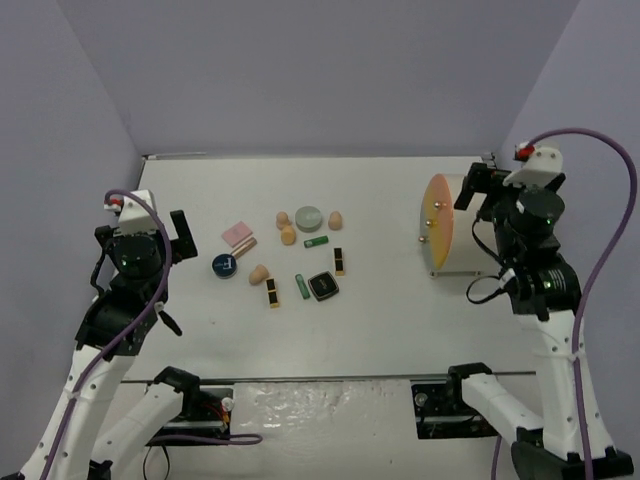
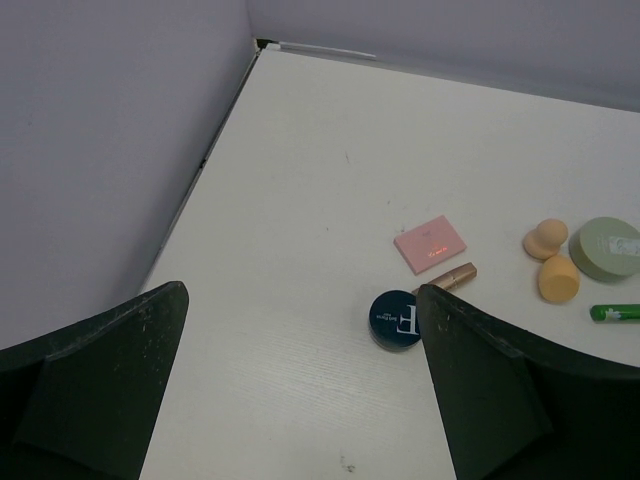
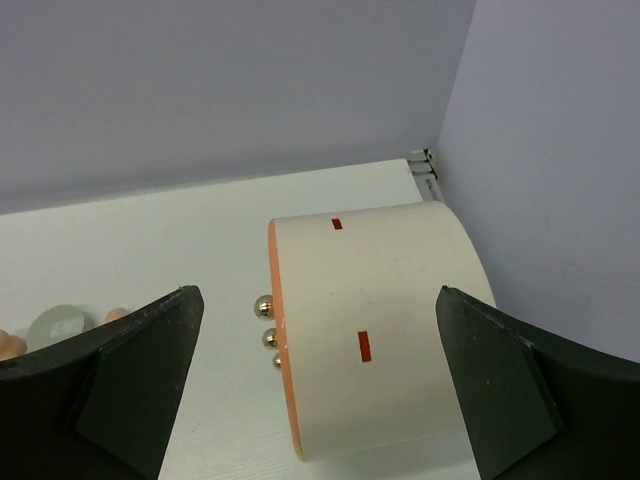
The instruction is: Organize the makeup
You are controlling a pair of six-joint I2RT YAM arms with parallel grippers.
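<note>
Both arms are mounted at the near table edge. The left gripper [image 2: 302, 292] is held fully spread, and nothing is gripped. The right gripper [image 3: 320, 293] is likewise spread wide and empty. It is poised above the cream drum [image 3: 380, 330], which lies on its side with its orange front turned toward the table centre.

The makeup is scattered on the table [image 1: 380, 320] between the two arms, closer to the left one. Nearest the bases are found a black-gold lipstick [image 1: 272, 292], a green tube [image 1: 301, 286] and the black compact [image 1: 322, 286]. The lipstick and the tube lie with their long axes running roughly near to far. Just beyond, the blue compact [image 2: 395, 319] is seen ahead and to the right of the left gripper. The rose tube [image 2: 450, 277] and the pink palette [image 2: 430, 243] lie just behind it, close together. Farthest out are the peach sponges [image 1: 289, 235] and the green compact [image 1: 309, 217].

The left arm is judged the nearer to the makeup. The blue compact is likely to be reached first, and a forward, rightward approach would be required.
</note>
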